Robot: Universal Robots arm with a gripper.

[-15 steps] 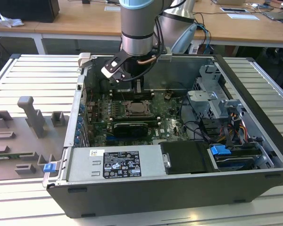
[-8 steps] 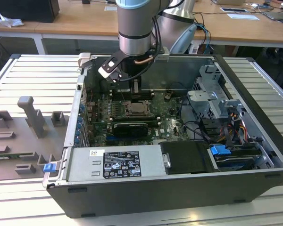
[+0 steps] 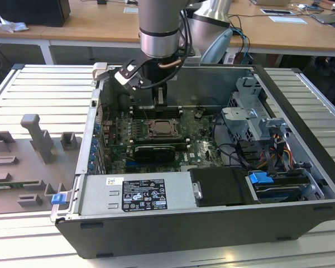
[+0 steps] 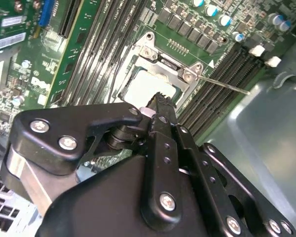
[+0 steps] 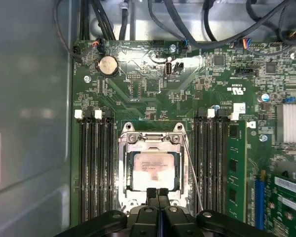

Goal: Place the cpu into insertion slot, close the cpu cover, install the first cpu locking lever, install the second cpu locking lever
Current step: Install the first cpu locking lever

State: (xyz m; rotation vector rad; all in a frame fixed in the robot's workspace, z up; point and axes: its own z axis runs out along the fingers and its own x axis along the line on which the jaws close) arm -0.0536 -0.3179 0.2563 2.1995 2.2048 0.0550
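One black gripper (image 5: 158, 193) is hanging low inside an open computer case (image 3: 301, 106). Its two toothed tips are pressing tight together, and they are holding nothing. Just past the tips, the cpu (image 5: 153, 170) is lying flat in the insertion slot (image 3: 164, 129). It is a small square with a pale, smooth face. Whether the tips are touching it is hard to tell.

The cpu cover (image 5: 122, 168), a thin shiny metal frame, is lying down around the chip, and the pale face is showing through its square window. One thin metal rod (image 5: 193, 173) is running along one side of the socket, close beside the gripper. In the second wrist view it is sticking out over the long black memory slots (image 5: 93, 168).

The green motherboard (image 5: 138, 89) is carrying lots of tiny parts. A round silver battery (image 5: 107, 64) is sitting farther off from the gripper. Thick black cables (image 5: 187, 17) are curling past the board's far edge.

In the exterior view, a grey metal box (image 3: 100, 195) is sitting well away from the gripper. It is wearing a white sticker (image 3: 142, 194) with dark print. The case is resting on a ribbed metal worktop (image 3: 39, 89).
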